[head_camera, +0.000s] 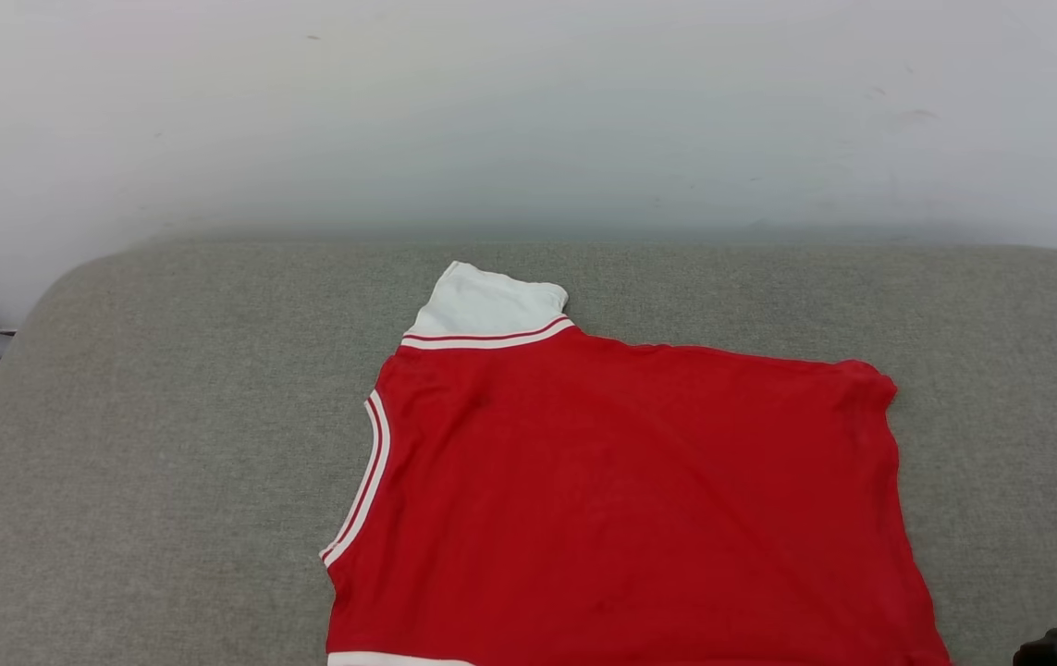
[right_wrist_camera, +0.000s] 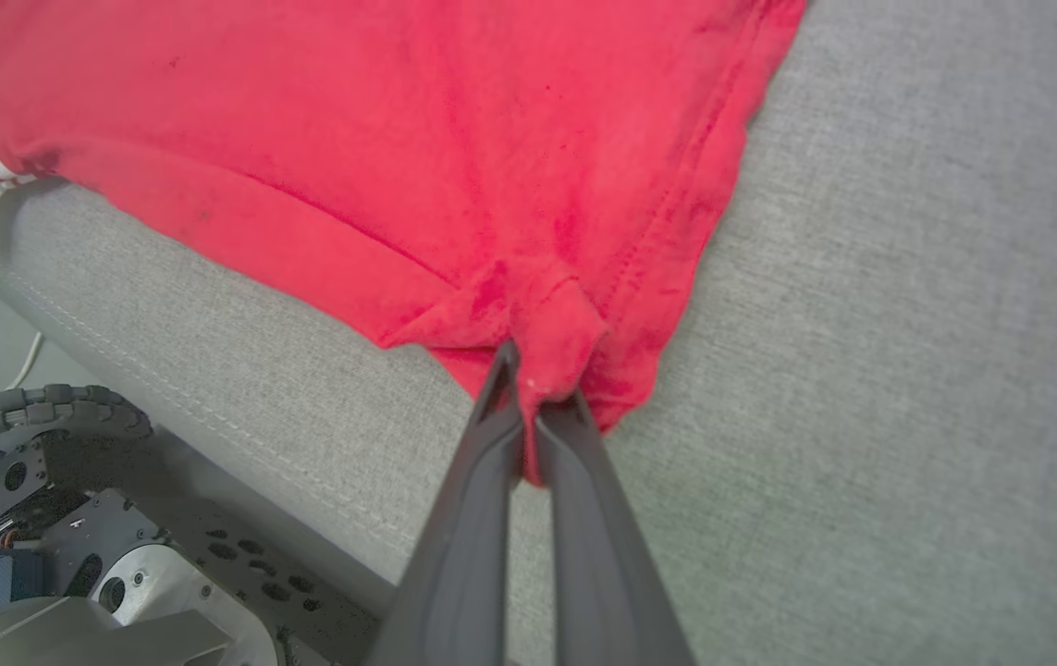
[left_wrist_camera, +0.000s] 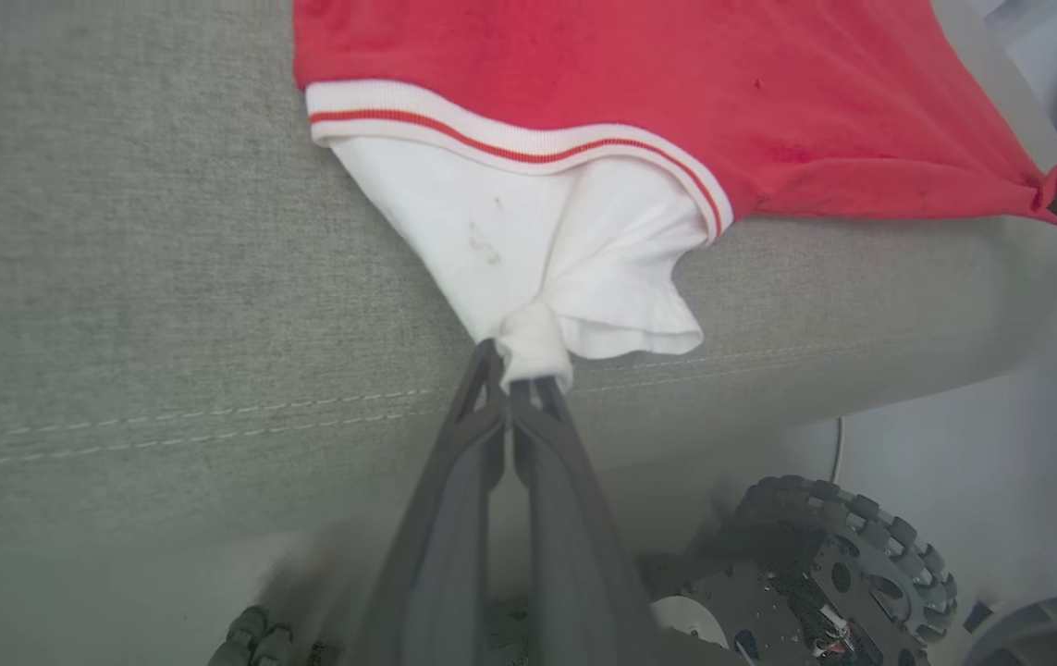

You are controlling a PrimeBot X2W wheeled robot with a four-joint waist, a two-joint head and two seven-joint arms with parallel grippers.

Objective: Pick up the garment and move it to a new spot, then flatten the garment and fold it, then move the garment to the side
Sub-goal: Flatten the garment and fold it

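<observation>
red garment (head_camera: 639, 499) lies on grey cushion (head_camera: 167, 444).

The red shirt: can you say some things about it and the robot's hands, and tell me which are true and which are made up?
1. The left gripper is shut on a white sleeve of the garment. True.
2. The right gripper is open and touches nothing. False: it is shut on a red corner of the garment.
3. The garment lies on a grey cushion. True.
4. The garment is folded into a small square. False: it lies spread out, with another white sleeve sticking out at its far edge.
</observation>
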